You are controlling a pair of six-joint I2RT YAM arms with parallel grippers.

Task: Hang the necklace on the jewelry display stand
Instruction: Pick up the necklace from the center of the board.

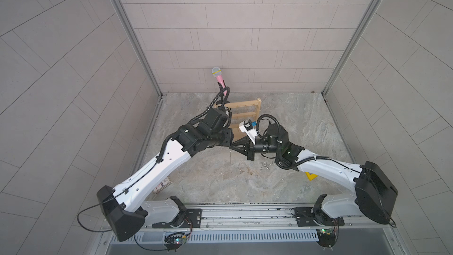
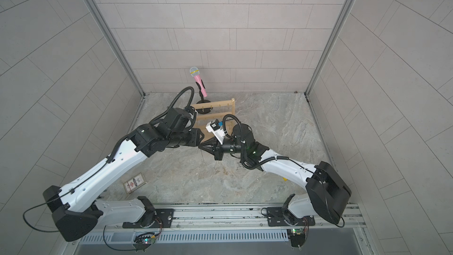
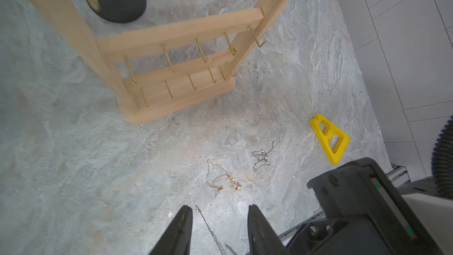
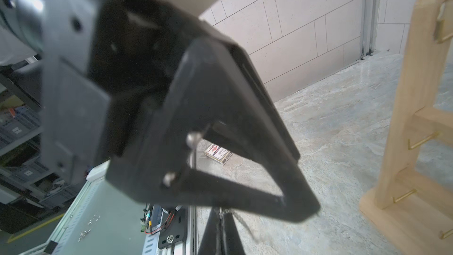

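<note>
Both my arms meet nose to nose in mid-air over the middle of the table (image 1: 294,131). My right gripper (image 4: 221,214) is clenched on the necklace (image 1: 230,156), a thin silver chain pinched right at its tips. My left gripper (image 3: 220,208) stands released: its jaws are apart with the chain running through the gap, and as far as I can see neither one grips it.

I read this as the hand-over step, with the weight on my right side and the hanging not yet begun.

In a top view the chain drops from the pinch as one straight line toward 6 o'clock. Its long axis is plumb, top end in my right tips, free end pointing down at the table. Whether that end touches the surface I cannot tell.

The jewelry display stand (image 1: 246,110) is upright at about 12 to 1 o'clock from the pinch, close behind both wrists. Its bars run across, and its hooks (image 3: 202,53) stick out toward my side.

For the next move, a single dangling strand will not catch a hook. I would want my left jaws to close lower on the chain so it spans between both grippers. Then I would lift it toward 12 o'clock and lower the span over a hook without nudging the stand.

A gold chain (image 3: 220,180) and a silver heap (image 3: 261,156) lie loose on the table below, and neither is being handled.
</note>
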